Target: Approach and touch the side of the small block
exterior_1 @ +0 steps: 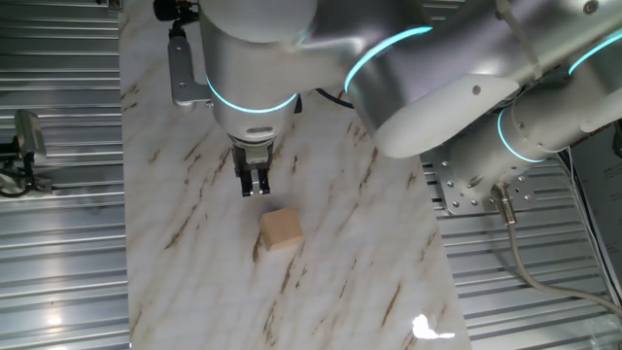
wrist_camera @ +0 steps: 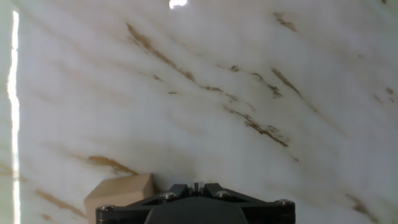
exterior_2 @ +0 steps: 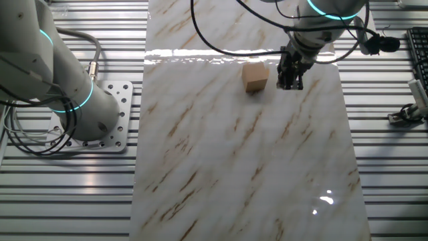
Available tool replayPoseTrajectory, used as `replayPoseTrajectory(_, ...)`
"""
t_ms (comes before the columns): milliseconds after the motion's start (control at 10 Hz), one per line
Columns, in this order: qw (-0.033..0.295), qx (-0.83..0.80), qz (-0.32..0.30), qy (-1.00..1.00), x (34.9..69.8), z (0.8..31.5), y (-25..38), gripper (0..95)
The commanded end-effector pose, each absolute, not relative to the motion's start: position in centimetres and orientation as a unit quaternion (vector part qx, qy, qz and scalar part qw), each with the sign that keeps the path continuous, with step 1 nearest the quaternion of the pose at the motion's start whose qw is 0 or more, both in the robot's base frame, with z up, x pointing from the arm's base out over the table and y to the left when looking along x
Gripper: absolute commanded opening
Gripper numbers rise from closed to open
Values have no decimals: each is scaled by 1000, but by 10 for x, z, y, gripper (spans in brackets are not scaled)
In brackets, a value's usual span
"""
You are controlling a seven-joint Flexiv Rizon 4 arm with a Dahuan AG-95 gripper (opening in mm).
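The small block (exterior_1: 281, 229) is a plain light tan wooden cube on the white marble-patterned table top (exterior_1: 194, 253). My gripper (exterior_1: 256, 187) hangs well above the table, a short gap behind the block, not touching it. Its two black fingers are pressed together and hold nothing. In the other fixed view the block (exterior_2: 255, 75) sits just left of the gripper (exterior_2: 289, 82). In the hand view the block (wrist_camera: 121, 194) shows at the bottom left, beside the black gripper body (wrist_camera: 196, 186), whose jaws stand shut.
The marble board (exterior_2: 234, 154) lies on a ribbed metal bench (exterior_2: 67, 194). The arm's base (exterior_2: 73, 100) stands on a perforated plate beside the board. A clamp-like fixture (exterior_1: 24, 146) sits off the board's edge.
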State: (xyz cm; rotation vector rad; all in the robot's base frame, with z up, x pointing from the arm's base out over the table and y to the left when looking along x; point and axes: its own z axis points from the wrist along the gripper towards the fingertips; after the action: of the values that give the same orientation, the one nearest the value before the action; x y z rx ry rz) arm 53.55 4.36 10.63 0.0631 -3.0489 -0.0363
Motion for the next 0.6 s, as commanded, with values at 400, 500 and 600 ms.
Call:
replayPoseTrajectory(400,57,40,-34,-997,537,106,44,0)
replayPoseTrajectory(500,58,36,-45,-997,537,106,44,0)
replayPoseTrajectory(600,57,36,-50,-996,537,106,44,0)
